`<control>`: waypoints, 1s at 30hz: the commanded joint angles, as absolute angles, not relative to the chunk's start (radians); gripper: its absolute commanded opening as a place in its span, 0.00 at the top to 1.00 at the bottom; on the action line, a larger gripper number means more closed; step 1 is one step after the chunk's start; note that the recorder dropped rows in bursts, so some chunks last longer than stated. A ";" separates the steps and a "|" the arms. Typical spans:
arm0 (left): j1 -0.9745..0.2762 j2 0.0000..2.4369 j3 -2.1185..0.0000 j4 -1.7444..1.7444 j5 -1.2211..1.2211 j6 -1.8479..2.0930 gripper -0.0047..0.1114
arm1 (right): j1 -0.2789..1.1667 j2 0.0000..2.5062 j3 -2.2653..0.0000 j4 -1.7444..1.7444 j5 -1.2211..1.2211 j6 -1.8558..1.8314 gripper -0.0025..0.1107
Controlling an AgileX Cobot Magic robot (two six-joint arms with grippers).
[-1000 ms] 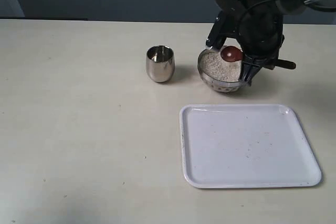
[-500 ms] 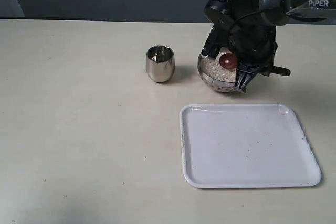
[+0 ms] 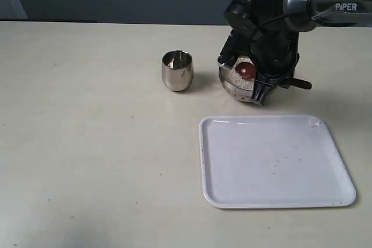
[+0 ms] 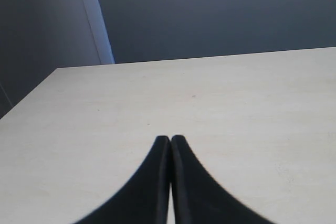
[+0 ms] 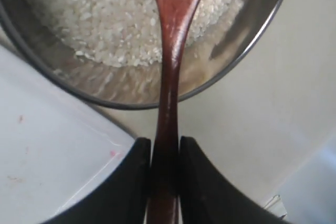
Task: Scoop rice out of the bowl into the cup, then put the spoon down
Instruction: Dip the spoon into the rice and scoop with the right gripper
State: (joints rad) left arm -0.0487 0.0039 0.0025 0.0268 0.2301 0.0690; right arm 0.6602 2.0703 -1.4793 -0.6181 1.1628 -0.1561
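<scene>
The steel bowl (image 3: 239,88) (image 5: 131,90) holds a heap of white rice (image 3: 238,72) (image 5: 110,19). My right gripper (image 3: 273,82) (image 5: 164,148) is shut on the long handle of the reddish-brown wooden spoon (image 3: 245,69) (image 5: 170,66). The spoon's oval head is just over the rice, partly cut off in the right wrist view. The small steel cup (image 3: 176,70) stands upright to the left of the bowl, apart from it. In the left wrist view my left gripper (image 4: 170,141) is shut with nothing in it, over bare table; it does not show in the exterior view.
A white rectangular tray (image 3: 273,161) (image 5: 42,156) lies in front of the bowl, close to its near side. The right arm (image 3: 273,10) looms over the bowl's far and right sides. The table's far edge meets a dark wall.
The right arm has shifted left and lowered over the bowl, bringing the spoon's head down closer to the rice. The cup, bowl and tray have stayed in place.
</scene>
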 commanded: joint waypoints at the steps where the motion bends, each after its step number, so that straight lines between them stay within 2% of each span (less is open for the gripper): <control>1: -0.053 0.000 0.000 0.028 0.217 0.067 0.96 | 0.659 2.069 -1.486 -0.577 1.132 -0.170 0.99; 11: -0.053 0.000 0.000 0.028 0.217 0.067 0.96 | 0.656 2.069 -1.486 -0.489 1.113 -0.234 0.99; 18: -0.053 0.000 0.000 0.028 0.217 0.067 0.96 | 0.595 2.069 -1.494 -0.369 1.143 -0.259 0.99; 30: -0.053 0.000 0.000 0.028 0.217 0.067 0.96 | 0.593 2.065 -1.521 -0.363 1.179 -0.273 0.99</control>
